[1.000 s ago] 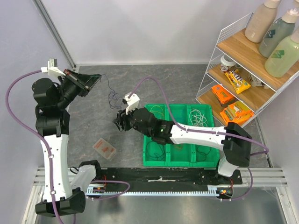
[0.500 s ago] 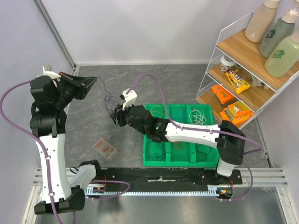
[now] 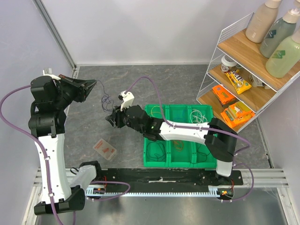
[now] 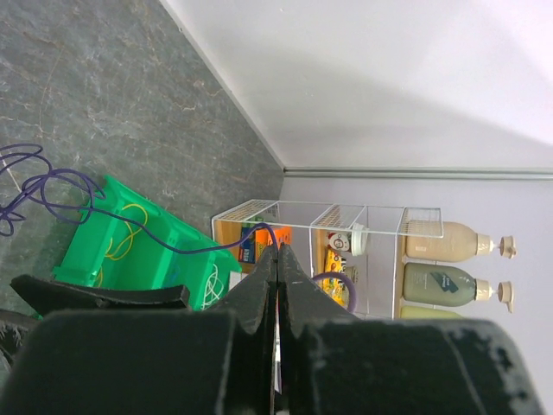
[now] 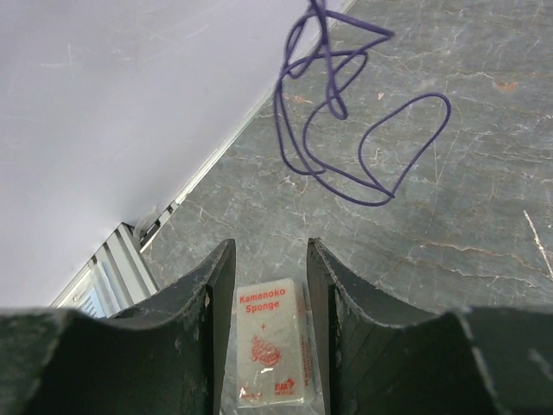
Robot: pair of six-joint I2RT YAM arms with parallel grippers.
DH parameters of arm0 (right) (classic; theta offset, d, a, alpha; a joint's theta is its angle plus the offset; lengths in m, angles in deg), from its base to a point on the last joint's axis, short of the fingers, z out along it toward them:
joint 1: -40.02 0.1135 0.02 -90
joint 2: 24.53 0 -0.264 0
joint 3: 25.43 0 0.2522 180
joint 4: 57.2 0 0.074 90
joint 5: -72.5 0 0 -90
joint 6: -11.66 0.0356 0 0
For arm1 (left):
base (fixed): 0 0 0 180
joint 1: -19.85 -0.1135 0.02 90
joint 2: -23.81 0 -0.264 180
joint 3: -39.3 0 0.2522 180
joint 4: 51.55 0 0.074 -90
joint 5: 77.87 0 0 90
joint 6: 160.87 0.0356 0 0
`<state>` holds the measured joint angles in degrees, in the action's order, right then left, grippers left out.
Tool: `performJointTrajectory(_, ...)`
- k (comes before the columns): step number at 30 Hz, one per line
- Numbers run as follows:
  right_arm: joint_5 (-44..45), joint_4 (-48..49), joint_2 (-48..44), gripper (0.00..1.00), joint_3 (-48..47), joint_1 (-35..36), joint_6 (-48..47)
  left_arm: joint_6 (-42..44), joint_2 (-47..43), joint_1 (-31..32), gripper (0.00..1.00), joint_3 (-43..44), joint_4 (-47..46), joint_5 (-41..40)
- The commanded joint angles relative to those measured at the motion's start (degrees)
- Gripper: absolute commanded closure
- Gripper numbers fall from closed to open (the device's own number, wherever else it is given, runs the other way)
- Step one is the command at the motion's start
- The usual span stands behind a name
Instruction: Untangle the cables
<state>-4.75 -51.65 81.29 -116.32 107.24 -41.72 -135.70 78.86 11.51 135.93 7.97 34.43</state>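
Mid-untangling: the left pincer point(image 3: 93, 85), clamped tight on a purple cable point(image 3: 107, 99), holds its knotted loops dangling over the surface point(image 3: 154, 77), far left. The right pincer point(image 3: 111, 120), jaws part open and empty, has slid left towards them since a second ago. Next it likely needs to nip one loop and draw it free.

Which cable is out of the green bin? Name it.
The purple cable, dangling from the left gripper; the others lie in the green bin.
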Motion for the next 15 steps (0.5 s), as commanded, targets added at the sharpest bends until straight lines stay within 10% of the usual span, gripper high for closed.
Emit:
performJointTrajectory(1, -1.50, 3.19, 1.58, 0.55, -3.73, -0.78, 1.96, -2.57, -0.03, -0.01, 0.98, 2.38, 0.12, -1.30)
performJointTrajectory(15, 0.87, 2.49, 4.48, 0.52, -6.02, -1.65, 0.74, -4.07, 0.24, -0.01, 0.98, 2.82, 0.30, 1.25)
